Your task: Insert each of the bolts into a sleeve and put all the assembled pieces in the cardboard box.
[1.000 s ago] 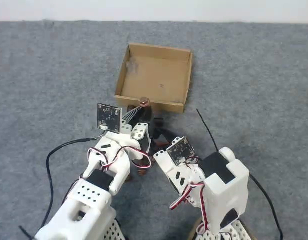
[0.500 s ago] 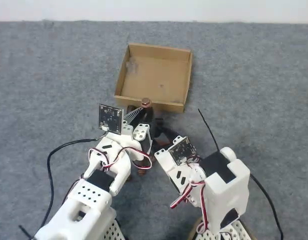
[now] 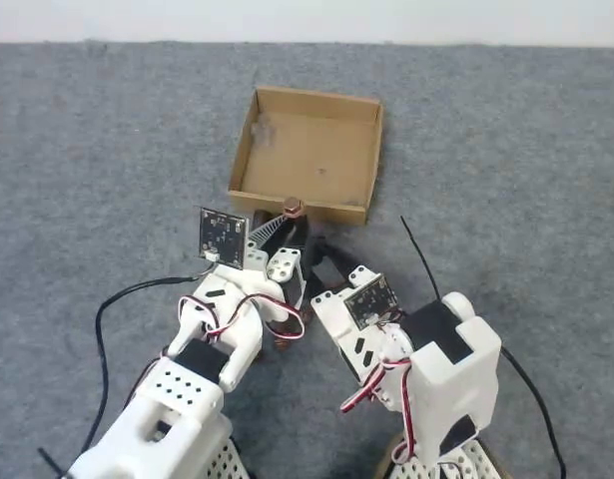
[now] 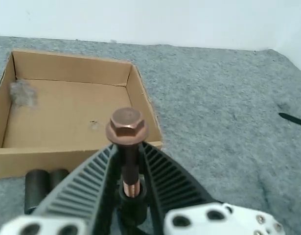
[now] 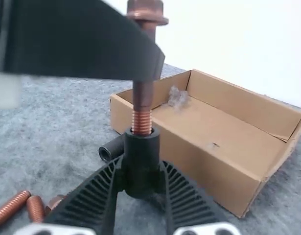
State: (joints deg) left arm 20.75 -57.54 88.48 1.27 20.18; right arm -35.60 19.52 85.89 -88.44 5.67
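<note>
A hex-headed copper bolt (image 4: 127, 128) is standing upright, the ribbed black left fingers (image 4: 86, 186) gripping it, its threaded tip sitting in a black cylindrical sleeve (image 5: 141, 156) that the right fingers (image 5: 99, 196) are clamping, near the cardboard box (image 4: 67, 159) on the fuzzy grey tabletop (image 4: 214, 122)

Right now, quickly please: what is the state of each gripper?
Left gripper: closed, holding the copper bolt.
Right gripper: closed, holding the black sleeve.
</note>
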